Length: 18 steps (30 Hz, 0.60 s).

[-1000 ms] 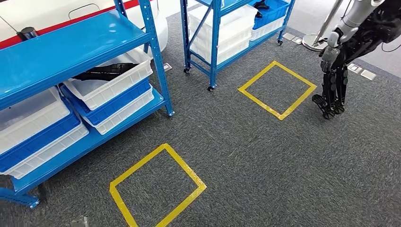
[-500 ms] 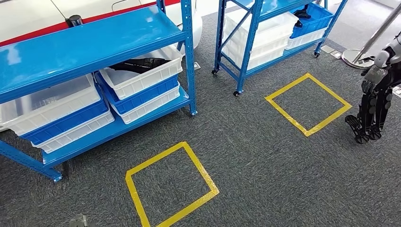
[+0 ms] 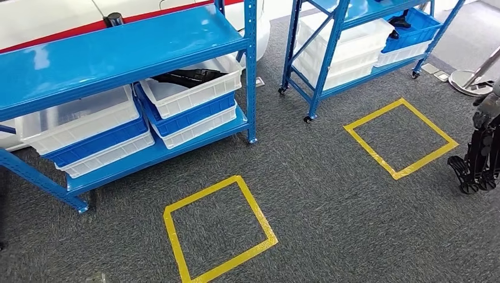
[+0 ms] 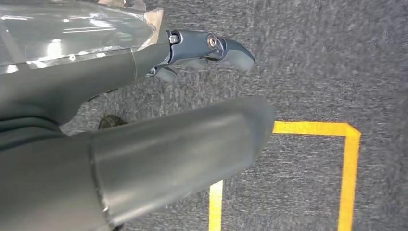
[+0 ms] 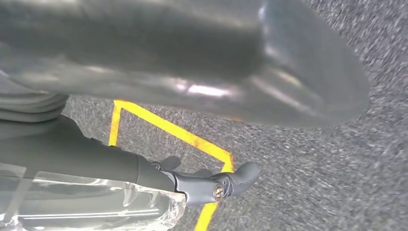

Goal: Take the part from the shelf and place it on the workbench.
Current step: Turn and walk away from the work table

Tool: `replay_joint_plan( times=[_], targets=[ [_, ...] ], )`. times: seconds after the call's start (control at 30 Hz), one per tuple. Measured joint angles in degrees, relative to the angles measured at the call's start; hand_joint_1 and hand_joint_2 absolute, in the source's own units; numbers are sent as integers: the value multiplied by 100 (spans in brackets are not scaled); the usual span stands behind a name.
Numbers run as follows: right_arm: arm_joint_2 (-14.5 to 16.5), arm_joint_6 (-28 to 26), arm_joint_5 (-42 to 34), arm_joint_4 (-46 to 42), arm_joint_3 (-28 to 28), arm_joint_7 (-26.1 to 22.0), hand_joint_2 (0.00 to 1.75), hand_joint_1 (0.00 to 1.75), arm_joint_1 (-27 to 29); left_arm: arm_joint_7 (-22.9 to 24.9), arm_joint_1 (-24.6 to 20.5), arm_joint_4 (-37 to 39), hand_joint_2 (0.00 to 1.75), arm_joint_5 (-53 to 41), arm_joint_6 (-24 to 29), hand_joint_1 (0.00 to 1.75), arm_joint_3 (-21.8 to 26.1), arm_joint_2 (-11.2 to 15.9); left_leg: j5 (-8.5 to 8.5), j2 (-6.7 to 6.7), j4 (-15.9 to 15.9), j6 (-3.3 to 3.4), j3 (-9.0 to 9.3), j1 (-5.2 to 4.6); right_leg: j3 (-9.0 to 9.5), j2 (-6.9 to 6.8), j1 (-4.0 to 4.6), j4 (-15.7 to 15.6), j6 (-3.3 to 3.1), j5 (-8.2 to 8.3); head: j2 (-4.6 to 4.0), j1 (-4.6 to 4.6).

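fingers (image 4: 231, 48) of the left hand (image 4: 144, 144) hang over grey carpet (image 3: 330, 194), apart from the thick thumb and w/ nothing between them. same on the right hand (image 5: 192, 96): its dark fingers (image 5: 235, 178) reach out loose, nothing held. wrist views are blurred close up, so how far the far fingers are spread i can't tell for sure.

the left wrist view has a corner of yellow tape (image 4: 349, 144) under the thumb; the right wrist view has another tape corner (image 5: 211, 149) beneath the hand. neither takes in the shelves, which the head view has.

in the head view, near blue shelf (image 3: 118, 47) sits at 10 o'clock. on its lower level a white bin (image 3: 200, 91), stacked on a blue one, holds the black part (image 3: 188, 75), lying flat inside. second blue shelf (image 3: 354, 17) at 1 o'clock carries more white and blue bins. one taped square (image 3: 218, 230) lies at 6 o'clock, another (image 3: 401, 138) at 3. a dark robot figure (image 3: 480, 153) stands at the 3 o'clock edge, beyond that square.
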Motion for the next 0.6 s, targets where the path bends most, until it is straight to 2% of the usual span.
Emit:
replay_joint_plan(
  times=[0.07,0.13,0.2,0.27,0.3,0.33,0.37,0.4,0.43,0.47,0.5,0.57,0.6],
  targets=[
    [-1,1,-10,-1,-22,-16,0,0,5,-8,-2,-3,0,2,-19,0,1,4,20,-131,-35,47,1,-6,33,-77,4,-21,56,-15,0,-2],
    [-1,1,-16,-1,-42,-42,0,0,11,-8,-1,-7,0,11,-39,0,3,2,75,-242,-107,116,38,29,-21,75,-8,136,90,-120,1,20],
    [-9,1,-18,0,-62,-63,0,0,30,-8,-14,-11,0,27,-62,0,7,-5,111,-355,-143,161,54,52,-311,346,-23,748,66,-402,1,62],
    [-24,2,-23,0,-81,-70,0,0,63,-8,-17,-13,0,39,-83,0,23,-6,115,-493,-140,171,46,49,-700,447,-25,1496,60,-660,1,85],
    [-31,2,-25,0,-91,-72,0,0,76,-8,-9,-13,0,42,-90,0,34,-8,115,-565,-138,170,47,49,-802,460,-25,1650,88,-672,0,89],
    [-33,3,-27,0,-101,-72,0,0,83,-8,-1,-13,0,46,-93,0,46,-10,114,-635,-135,168,53,51,-790,469,-29,1560,134,-582,0,94],
    [-36,3,-28,-1,-111,-74,0,0,84,-9,5,-13,0,51,-96,0,56,-13,110,-703,-130,162,62,54,-667,489,-40,1244,188,-412,0,97],
    [-38,3,-28,-1,-119,-78,0,0,81,-11,7,-13,0,56,-97,0,66,-16,104,-766,-119,148,66,57,-478,557,-60,798,238,-212,0,103],
    [-39,5,-28,-1,-130,-83,0,0,76,-16,7,-15,0,61,-97,0,75,-19,89,-823,-98,122,66,45,-317,618,-68,411,250,-54,0,109],
    [-40,7,-29,-1,-139,-87,0,0,72,-21,8,-18,0,62,-96,0,84,-20,73,-867,-79,93,59,34,-201,660,-71,146,230,50,0,110],
    [-39,8,-30,0,-147,-91,0,0,68,-28,10,-21,0,62,-95,0,91,-21,63,-902,-67,61,45,27,-143,681,-63,23,185,95,1,110],
    [-32,9,-36,-1,-155,-95,0,0,56,-38,22,-26,0,62,-91,0,108,-11,60,-955,-63,6,24,35,-123,608,-47,14,83,114,1,104],
    [-28,10,-38,-2,-156,-96,0,0,49,-41,30,-26,0,62,-90,0,116,-8,43,-928,-38,-18,12,43,-112,578,-52,8,47,124,1,103]
  ],
)
